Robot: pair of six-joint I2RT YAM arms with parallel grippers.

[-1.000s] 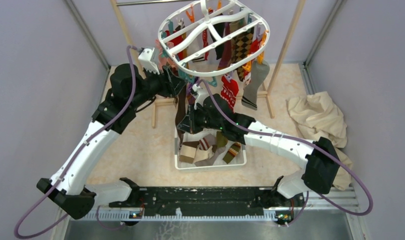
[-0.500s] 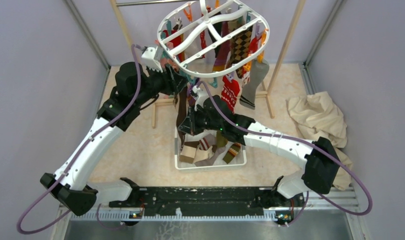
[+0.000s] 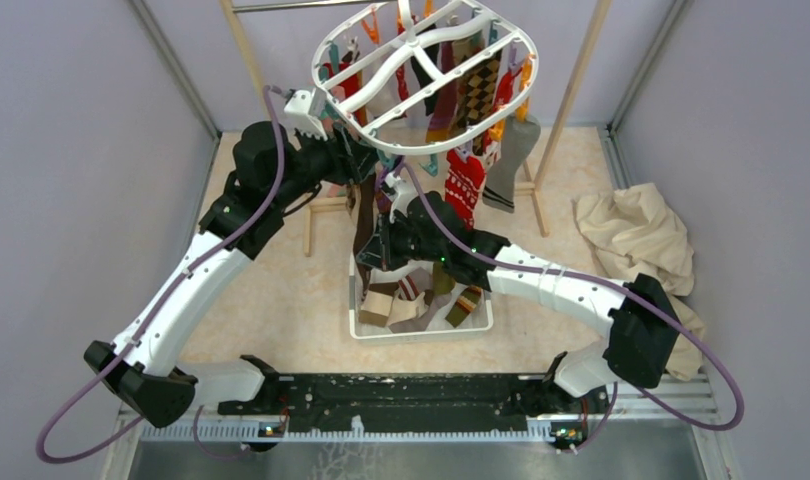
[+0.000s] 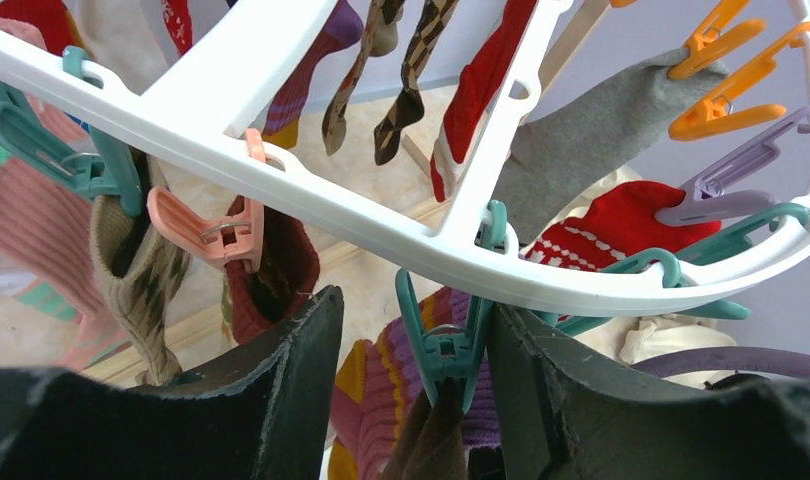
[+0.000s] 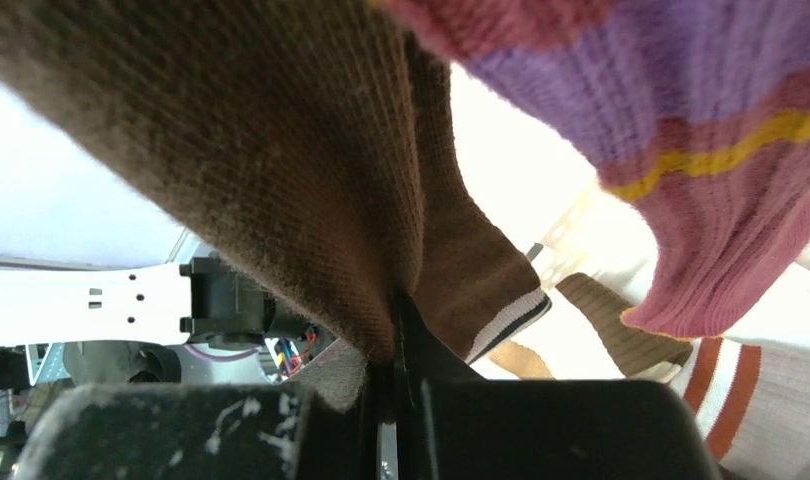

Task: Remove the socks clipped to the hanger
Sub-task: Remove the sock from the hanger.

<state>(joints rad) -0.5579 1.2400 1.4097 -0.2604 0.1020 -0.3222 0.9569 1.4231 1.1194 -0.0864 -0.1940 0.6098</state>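
The white oval hanger [image 3: 319, 75] hangs at the back with several socks clipped under it, among them an argyle one [image 3: 478, 90], a red patterned one [image 3: 464, 185] and a grey one [image 3: 511, 165]. My left gripper [image 3: 366, 160] is raised to its front rim [image 4: 361, 215]. It stands open [image 4: 416, 305], with a teal clip [image 4: 443, 345] between its fingers; that clip pinches a brown sock [image 4: 431, 440]. Lower down, my right gripper [image 3: 373, 245] is shut [image 5: 393, 310] on that same brown sock [image 5: 281, 150]. A purple, pink and yellow striped sock [image 5: 701, 150] hangs beside it.
A white slotted basket [image 3: 421, 332] holding several loose socks stands on the floor under the hanger. Wooden rack poles [image 3: 571, 90] rise on both sides of the hanger. A cream cloth [image 3: 636, 235] lies crumpled at the right wall.
My left arm has shifted a little forward, closer under the hanger's front rim, and the hanger has swung slightly. The right gripper stays where it was on the brown sock.
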